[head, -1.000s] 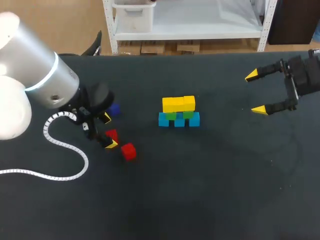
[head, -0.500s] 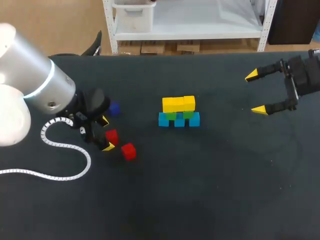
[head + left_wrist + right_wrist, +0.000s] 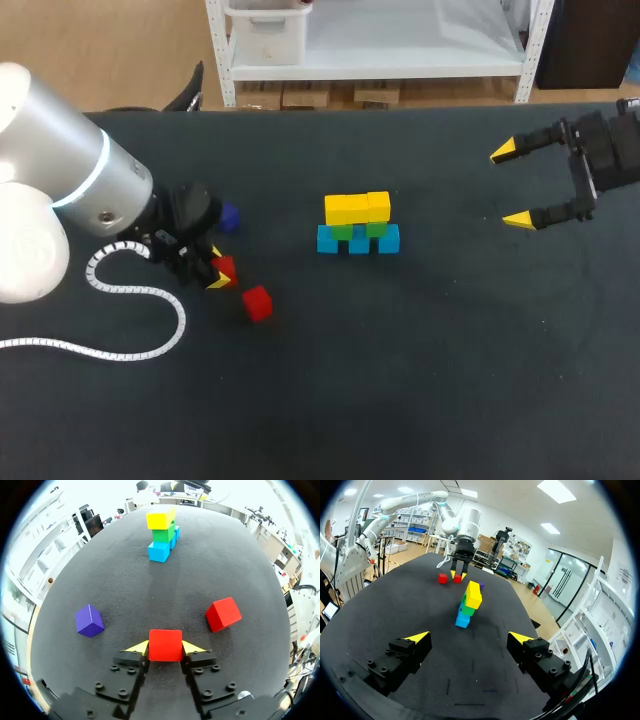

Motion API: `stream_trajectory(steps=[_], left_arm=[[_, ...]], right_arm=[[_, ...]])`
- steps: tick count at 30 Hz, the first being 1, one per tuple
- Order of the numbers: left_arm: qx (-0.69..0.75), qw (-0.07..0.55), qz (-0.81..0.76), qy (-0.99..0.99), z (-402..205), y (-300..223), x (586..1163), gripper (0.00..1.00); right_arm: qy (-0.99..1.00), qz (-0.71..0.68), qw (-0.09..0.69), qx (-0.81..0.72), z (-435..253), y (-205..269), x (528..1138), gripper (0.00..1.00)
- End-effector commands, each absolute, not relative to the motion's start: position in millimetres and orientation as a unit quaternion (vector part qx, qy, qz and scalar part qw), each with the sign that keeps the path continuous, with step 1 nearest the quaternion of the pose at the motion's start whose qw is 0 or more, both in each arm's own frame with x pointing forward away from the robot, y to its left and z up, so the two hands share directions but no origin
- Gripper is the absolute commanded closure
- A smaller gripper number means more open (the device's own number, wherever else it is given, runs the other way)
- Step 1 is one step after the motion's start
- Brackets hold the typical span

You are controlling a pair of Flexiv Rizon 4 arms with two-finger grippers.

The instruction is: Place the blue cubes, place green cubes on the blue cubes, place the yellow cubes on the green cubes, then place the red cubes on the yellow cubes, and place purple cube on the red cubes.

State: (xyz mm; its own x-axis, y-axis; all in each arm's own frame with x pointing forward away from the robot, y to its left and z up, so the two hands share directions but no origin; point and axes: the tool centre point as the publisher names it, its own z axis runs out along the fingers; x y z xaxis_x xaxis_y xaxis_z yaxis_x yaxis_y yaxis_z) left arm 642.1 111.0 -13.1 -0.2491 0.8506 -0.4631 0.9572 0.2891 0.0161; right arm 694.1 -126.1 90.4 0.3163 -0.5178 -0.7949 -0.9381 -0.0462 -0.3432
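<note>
The left tool is finishing its squeeze on the small matte red cube, which is bound for the yellow cubes; the right tool is waiting released.

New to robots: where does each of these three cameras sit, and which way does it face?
Head view: above and behind, looking down; left arm and right gripper enter from the sides.
Left wrist view: wrist-mounted, along the left gripper, shut on a red cube, toward the stack.
Right wrist view: wrist-mounted, past its open fingers toward the stack.
Shared: all show the stack.
</note>
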Motion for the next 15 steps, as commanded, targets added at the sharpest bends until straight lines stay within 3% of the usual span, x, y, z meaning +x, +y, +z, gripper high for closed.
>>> stream_trajectory(steps=[1,15], left_arm=[[0.579,0.203,-0.135,0.778,-13,113,639,1.0],[0.582,0.215,-0.131,0.773,55,86,650,1.0]], right_arm=[[0.534,0.239,0.438,-0.682,91,-126,694,0.0],[0.534,0.239,0.438,-0.682,91,-126,694,0.0]])
